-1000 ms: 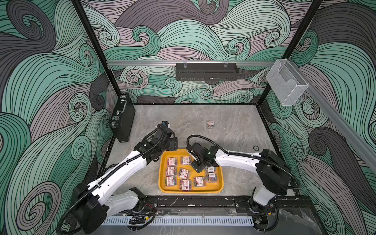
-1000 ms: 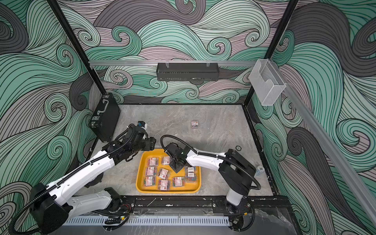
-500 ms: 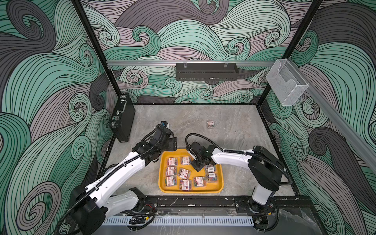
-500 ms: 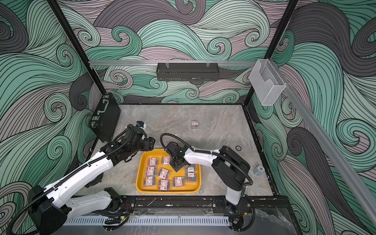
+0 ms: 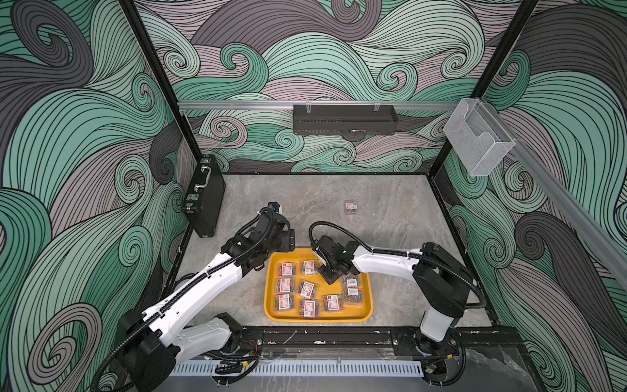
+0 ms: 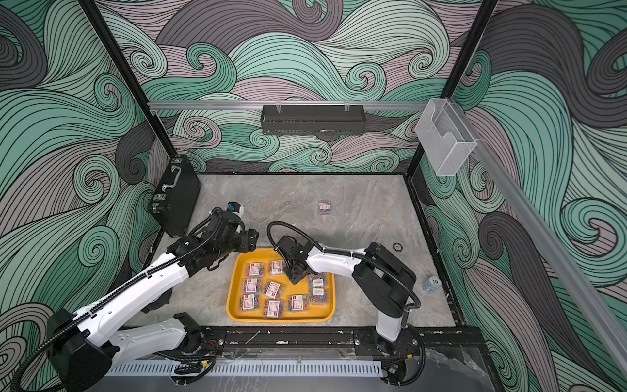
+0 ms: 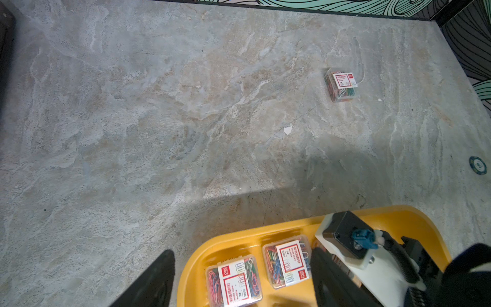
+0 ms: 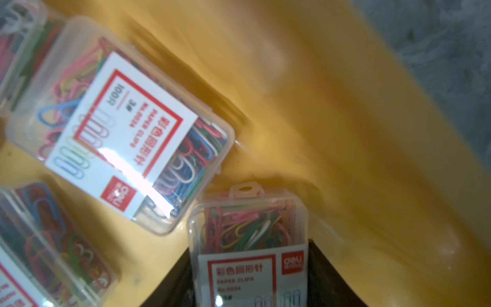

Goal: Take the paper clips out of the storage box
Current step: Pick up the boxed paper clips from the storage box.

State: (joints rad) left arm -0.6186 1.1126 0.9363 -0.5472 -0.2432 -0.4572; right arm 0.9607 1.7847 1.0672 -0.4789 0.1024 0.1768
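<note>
1. right pincer is clamped on one box of paper clips, inside the storage box.
2. left pincer stands apart, empty, above the storage box's rim.
3. more boxes lie in the storage box; a lone box sits on the desk, well apart.

The right pincer has squeezed in. A second ago its two black fingers stood wider apart. Now they press on both sides of one box of paper clips, in the far half of the storage box. The right arm's big black elbow has also moved. It was close to the right edge of the surface, and now it sits a bit nearer the storage box.
</note>
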